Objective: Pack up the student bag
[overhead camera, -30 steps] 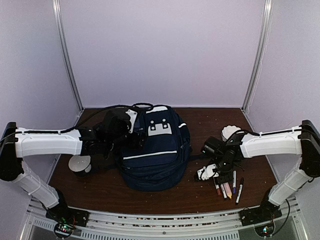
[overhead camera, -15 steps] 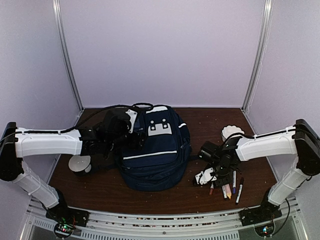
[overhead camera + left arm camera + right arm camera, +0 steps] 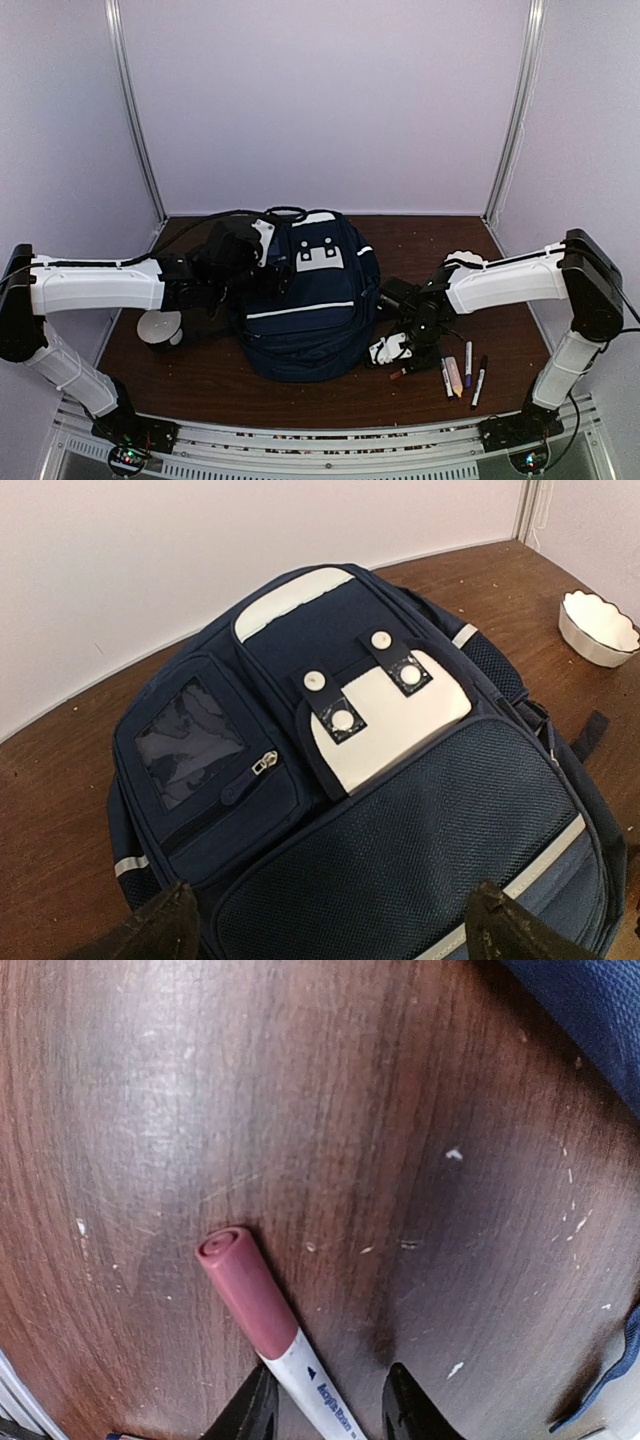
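Seen from above, the student bag (image 3: 305, 300) lies front-up at the middle of the frame on the brown table (image 3: 200, 385), with no compartment visibly open. The left arm reaches in level from the left edge, its left gripper (image 3: 272, 275) at the bag's upper-left shoulder, probably to steady or open it. The right arm bends in from the right edge, the right gripper (image 3: 392, 356) pointing down just right of the bag, beside the loose pens (image 3: 462, 376). In the left wrist view the fingertips (image 3: 170, 925) are splayed wide, released, above the bag's mesh pocket (image 3: 420, 830). In the right wrist view a red-capped marker (image 3: 248, 1295) runs between the jaws, seemingly being fetched for packing. Whether they pinch it I cannot tell.
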You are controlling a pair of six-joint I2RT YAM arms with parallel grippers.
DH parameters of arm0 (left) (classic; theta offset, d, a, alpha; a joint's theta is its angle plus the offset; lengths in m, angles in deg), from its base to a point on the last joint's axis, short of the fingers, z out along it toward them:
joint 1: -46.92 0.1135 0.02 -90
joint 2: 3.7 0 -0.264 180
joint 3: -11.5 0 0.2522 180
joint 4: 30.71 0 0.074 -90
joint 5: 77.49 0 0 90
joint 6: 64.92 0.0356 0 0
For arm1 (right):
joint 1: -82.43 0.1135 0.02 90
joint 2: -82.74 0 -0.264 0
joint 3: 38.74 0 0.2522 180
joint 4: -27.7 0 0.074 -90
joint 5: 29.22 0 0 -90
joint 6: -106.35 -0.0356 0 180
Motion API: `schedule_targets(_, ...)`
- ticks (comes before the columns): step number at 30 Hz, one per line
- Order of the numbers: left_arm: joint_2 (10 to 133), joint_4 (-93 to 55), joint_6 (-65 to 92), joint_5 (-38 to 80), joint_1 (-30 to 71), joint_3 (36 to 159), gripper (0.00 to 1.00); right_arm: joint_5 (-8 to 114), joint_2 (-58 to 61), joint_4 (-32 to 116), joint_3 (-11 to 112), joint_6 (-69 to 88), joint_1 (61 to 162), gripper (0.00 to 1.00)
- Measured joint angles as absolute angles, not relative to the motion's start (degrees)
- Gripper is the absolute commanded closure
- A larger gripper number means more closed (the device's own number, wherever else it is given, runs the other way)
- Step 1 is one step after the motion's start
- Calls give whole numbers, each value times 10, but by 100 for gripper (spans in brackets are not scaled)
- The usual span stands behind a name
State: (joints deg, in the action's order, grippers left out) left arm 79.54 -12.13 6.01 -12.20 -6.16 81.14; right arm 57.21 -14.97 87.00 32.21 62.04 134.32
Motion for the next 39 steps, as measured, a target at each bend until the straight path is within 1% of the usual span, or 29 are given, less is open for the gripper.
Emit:
schedule_targets(3, 795, -121, 60, -122, -62, 811, 5, 566, -151, 873, 323, 611, 1339, 69)
schedule_targets(8, 795, -117, 64, -121, -62, 811, 7, 560, -150, 877, 320, 602, 1335, 88)
schedule_targets(12, 795, -98, 87, -121, -62, 812, 12, 556, -146, 879, 316, 592, 1335, 95)
schedule_targets(16, 798, -67, 125, -109, -62, 825, 20, 556, -143, 879, 316, 583, 1335, 97)
schedule_targets(20, 812, -34, 173, -70, -62, 849, 21, 552, -135, 883, 319, 580, 1335, 99)
schedule_targets(24, 832, -8, 227, -17, -65, 857, 26, 544, -95, 901, 339, 579, 1334, 100)
schedule_targets(31, 881, 40, 323, 12, -109, 879, 28, 498, -22, 933, 373, 568, 1330, 100)
schedule_targets(34, 901, 50, 355, 23, -125, 898, 27, 481, -9, 948, 373, 563, 1328, 100)
schedule_targets(39, 926, 71, 387, 42, -132, 926, 31, 459, 7, 961, 373, 551, 1327, 100)
